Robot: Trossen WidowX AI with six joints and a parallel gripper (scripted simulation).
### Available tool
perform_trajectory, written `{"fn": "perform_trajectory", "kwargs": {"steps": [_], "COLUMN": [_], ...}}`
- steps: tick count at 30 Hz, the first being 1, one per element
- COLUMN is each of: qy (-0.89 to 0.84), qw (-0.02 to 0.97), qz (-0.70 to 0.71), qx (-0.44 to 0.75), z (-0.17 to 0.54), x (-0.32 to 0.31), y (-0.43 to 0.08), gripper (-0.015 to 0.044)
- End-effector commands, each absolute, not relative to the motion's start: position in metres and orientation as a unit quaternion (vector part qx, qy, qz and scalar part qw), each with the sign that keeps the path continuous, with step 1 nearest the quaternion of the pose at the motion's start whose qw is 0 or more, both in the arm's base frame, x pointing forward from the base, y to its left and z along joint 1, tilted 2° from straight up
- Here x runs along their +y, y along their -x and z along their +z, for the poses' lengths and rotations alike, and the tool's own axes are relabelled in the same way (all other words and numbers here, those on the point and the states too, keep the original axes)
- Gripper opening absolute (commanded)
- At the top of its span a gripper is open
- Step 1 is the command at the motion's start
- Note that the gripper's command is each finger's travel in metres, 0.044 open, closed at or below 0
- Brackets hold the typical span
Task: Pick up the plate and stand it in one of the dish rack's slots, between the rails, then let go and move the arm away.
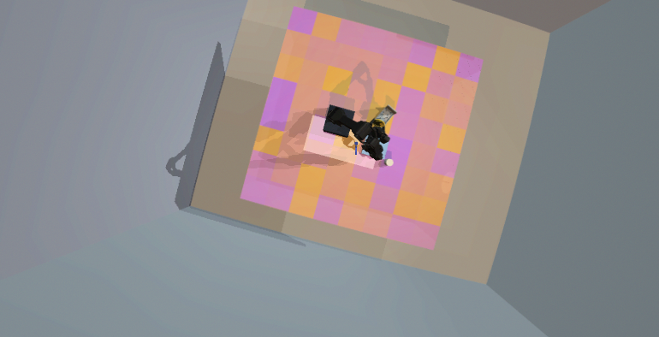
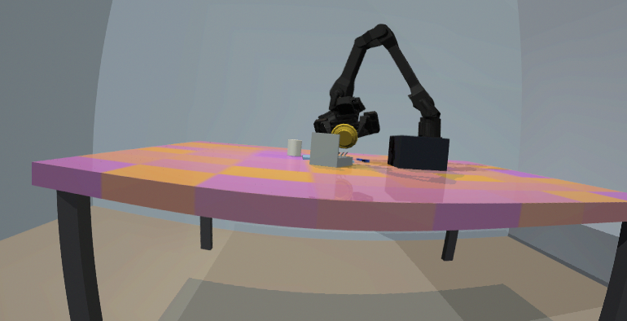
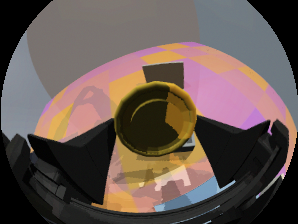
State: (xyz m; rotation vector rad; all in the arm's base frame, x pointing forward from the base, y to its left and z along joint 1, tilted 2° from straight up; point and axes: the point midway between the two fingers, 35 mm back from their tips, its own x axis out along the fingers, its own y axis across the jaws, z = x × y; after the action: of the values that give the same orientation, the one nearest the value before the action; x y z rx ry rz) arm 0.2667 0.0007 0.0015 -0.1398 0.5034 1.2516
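You are holding the yellow plate [image 1: 378,122] [image 2: 345,137] [image 3: 150,120] in the widely spread gripper [image 1: 378,127] [image 2: 345,130] [image 3: 156,120], near the dish rack [image 1: 386,114] [image 2: 325,149] [image 3: 164,73], at three o'clock from the base [image 1: 345,132] [image 2: 418,154] in the top view.

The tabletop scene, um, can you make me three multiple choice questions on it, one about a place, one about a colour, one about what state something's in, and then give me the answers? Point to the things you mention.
1. Where is the round yellow plate [image 2: 344,136] [image 3: 156,120]?
A. Lying flat on the tabletop
B. Between the black fingers
C. On the floor

2. What colour is the small cylinder [image 1: 389,162] [image 2: 294,147] on the table?
A. Off-white
B. Red
C. Green

3. What state is the plate in?
A. Standing in a rack slot, released
B. Broken in two
C. Held above the tabletop

1: B, the wrist view shows a finger on either side of its rim.
2: A, the exterior view shows its pale side.
3: C, the exterior view shows it raised, with the tabletop below.
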Motion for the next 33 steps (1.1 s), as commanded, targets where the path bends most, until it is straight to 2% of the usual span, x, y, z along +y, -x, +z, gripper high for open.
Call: {"fn": "perform_trajectory", "kwargs": {"steps": [1, 17, 33], "qy": [0.078, 0.177, 0.182], "qw": [0.791, 0.835, 0.835], "qz": [0.577, 0.521, 0.519], "qx": [0.189, 0.009, 0.006], "z": [-0.001, -0.007, -0.008], "x": [-0.001, -0.013, -0.004], "y": [-0.266, -0.264, -0.268], "gripper": [0.0000, 0.0000, 0.0000]}}
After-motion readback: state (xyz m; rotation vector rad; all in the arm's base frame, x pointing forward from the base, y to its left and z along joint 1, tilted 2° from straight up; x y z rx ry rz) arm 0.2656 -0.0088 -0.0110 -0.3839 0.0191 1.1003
